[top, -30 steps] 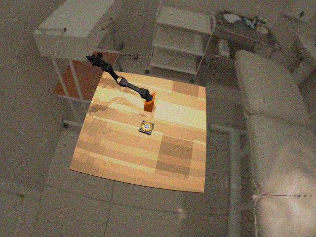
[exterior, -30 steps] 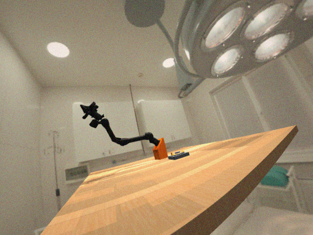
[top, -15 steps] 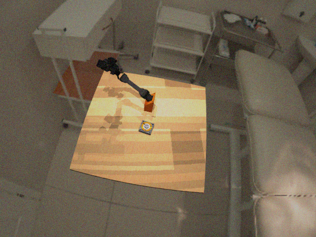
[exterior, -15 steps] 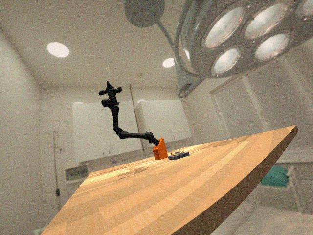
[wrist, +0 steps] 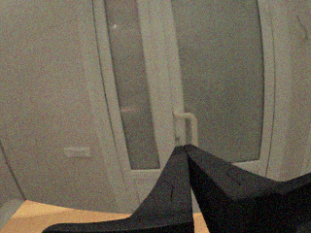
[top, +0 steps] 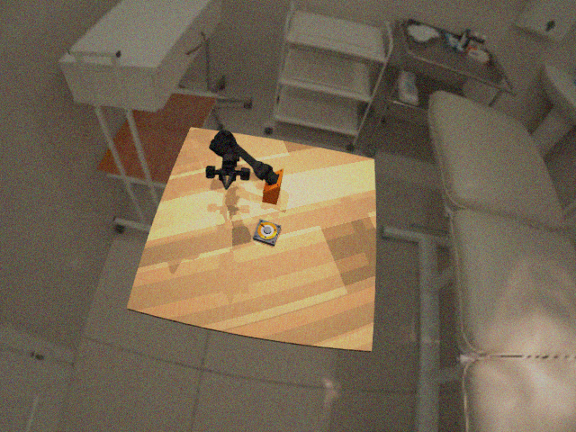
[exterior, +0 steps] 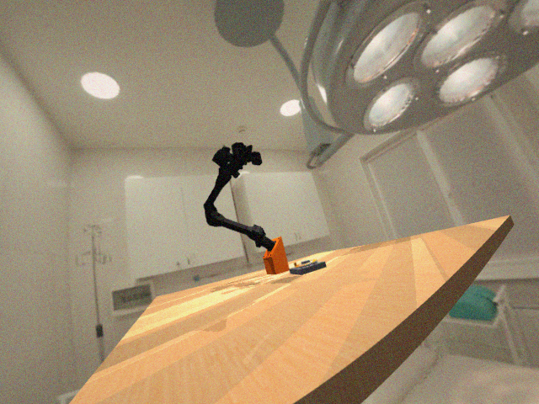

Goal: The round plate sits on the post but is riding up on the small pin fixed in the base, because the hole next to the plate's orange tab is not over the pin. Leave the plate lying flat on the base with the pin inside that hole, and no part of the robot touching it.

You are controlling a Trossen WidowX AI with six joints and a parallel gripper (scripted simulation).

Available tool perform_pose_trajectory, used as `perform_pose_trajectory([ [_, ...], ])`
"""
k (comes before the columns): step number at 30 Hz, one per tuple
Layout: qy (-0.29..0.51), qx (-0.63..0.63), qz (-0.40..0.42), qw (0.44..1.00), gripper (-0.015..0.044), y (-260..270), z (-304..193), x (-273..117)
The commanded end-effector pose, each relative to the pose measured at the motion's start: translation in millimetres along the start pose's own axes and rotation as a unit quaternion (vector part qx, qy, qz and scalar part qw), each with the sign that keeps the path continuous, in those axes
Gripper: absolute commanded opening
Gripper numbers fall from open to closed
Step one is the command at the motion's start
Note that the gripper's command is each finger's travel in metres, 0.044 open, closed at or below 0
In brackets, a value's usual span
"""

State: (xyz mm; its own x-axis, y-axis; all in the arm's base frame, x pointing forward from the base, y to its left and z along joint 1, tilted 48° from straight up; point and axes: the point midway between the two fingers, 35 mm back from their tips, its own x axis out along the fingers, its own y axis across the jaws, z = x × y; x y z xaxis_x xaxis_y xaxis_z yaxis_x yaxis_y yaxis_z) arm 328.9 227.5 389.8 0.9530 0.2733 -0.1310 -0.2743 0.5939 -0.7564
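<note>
Trouble from here would come mostly from how the closed tool meets the small white round plate with its orange ring [top: 266,229]. That plate sits on a dark grey square base [top: 258,238] on the pale wooden table [top: 260,297], near the middle of the table in the top view and at about six o'clock from the orange wedge-shaped robot mount [top: 273,186]. In the exterior view the base [exterior: 306,268] lies just beside the mount [exterior: 275,256]; the plate's tilt, the pin and the tab hole are too small to make out there.

The black parallel gripper [top: 227,182] hangs high above the table, at about ten o'clock from the plate and well apart from it. Its jaws stand pressed together with nothing between them, as the wrist view shows with the two dark fingers meeting at a point.

Risks, as I judge them: a push with the closed tip could slip off the rim and skid the whole base; a turn past the hole would leave the plate still riding on the pin; pressing down off-centre could jam it on the post; resting there afterwards would fail the no-contact condition.

Farther off, white shelving [top: 330,69] and a trolley tray [top: 446,56] hold small indistinct items.
</note>
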Motion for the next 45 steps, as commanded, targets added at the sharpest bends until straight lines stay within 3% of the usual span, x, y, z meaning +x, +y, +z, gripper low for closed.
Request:
perform_pose_trajectory([
  [1, 0.102, 0.024, 0.034, 0.994, 0.0000, 42.0, -58.2, 26.2],
  [6, 0.252, 0.060, 0.060, 0.964, 0.0000, 92.7, -146.7, 41.6],
  [12, 0.416, 0.088, 0.055, 0.903, 0.0000, 136.1, -245.9, 27.6],
  [18, 0.619, 0.093, 0.001, 0.780, 0.0000, 171.6, -363.9, -39.0],
  [22, 0.704, 0.075, -0.041, 0.705, 0.0000, 177.5, -408.2, -87.5],
  [45, 0.710, 0.072, -0.045, 0.699, 0.0000, 177.3, -459.7, -89.6],
])
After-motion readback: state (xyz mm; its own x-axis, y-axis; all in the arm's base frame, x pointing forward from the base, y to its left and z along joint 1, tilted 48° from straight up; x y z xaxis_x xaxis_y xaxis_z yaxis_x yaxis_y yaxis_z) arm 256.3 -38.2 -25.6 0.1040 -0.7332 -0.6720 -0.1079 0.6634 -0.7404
